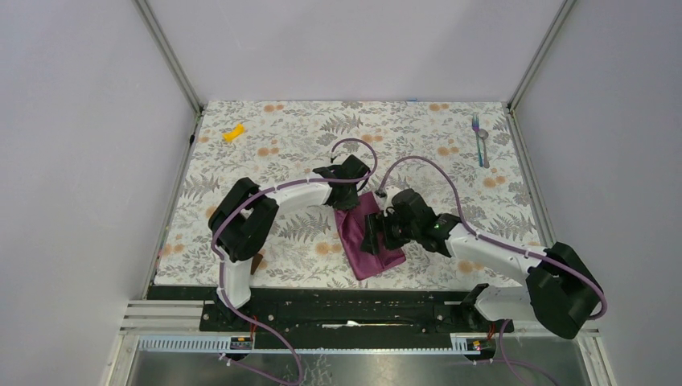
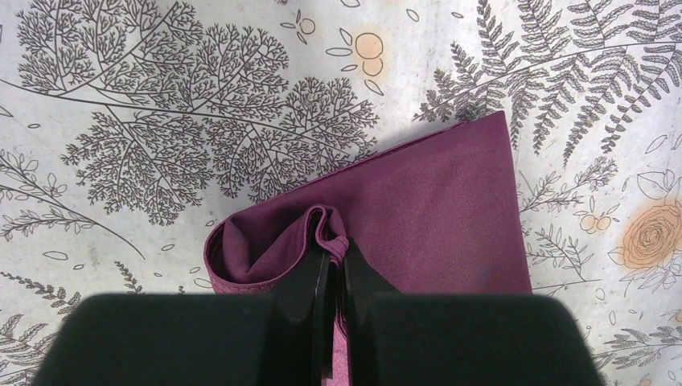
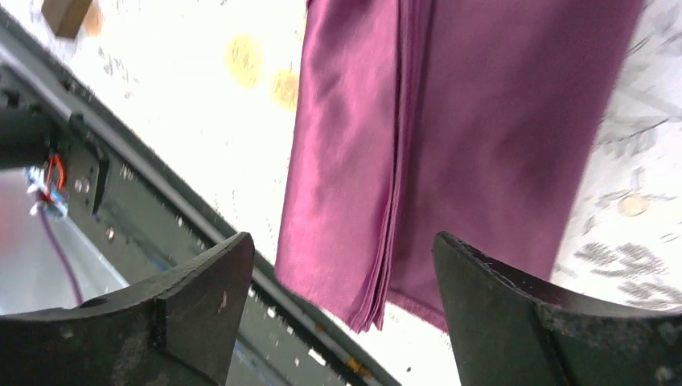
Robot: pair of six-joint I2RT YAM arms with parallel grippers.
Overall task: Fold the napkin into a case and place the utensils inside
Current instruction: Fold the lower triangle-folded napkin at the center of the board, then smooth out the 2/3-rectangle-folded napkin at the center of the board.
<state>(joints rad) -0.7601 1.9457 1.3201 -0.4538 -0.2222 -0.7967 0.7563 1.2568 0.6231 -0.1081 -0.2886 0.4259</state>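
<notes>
The plum napkin (image 1: pixel 371 245) lies folded in several layers mid-table, a longish rectangle running toward the near edge. My left gripper (image 1: pixel 351 201) is at its far end, shut on a bunched fold of the napkin (image 2: pixel 434 193), which curls up into a loop beside the left gripper (image 2: pixel 336 248). My right gripper (image 1: pixel 375 233) hovers over the napkin's right side. In the right wrist view the right gripper (image 3: pixel 342 245) is open, nothing between its fingers, with the napkin's (image 3: pixel 466 121) stacked edges below. The utensils (image 1: pixel 480 141), a fork and spoon, lie side by side at the far right corner.
A small yellow piece (image 1: pixel 234 133) sits at the far left of the floral tablecloth (image 1: pixel 306 137). A brown block (image 3: pixel 64 13) lies near the table's front edge, left of the napkin. The black mounting rail (image 1: pixel 346 305) runs along the near edge.
</notes>
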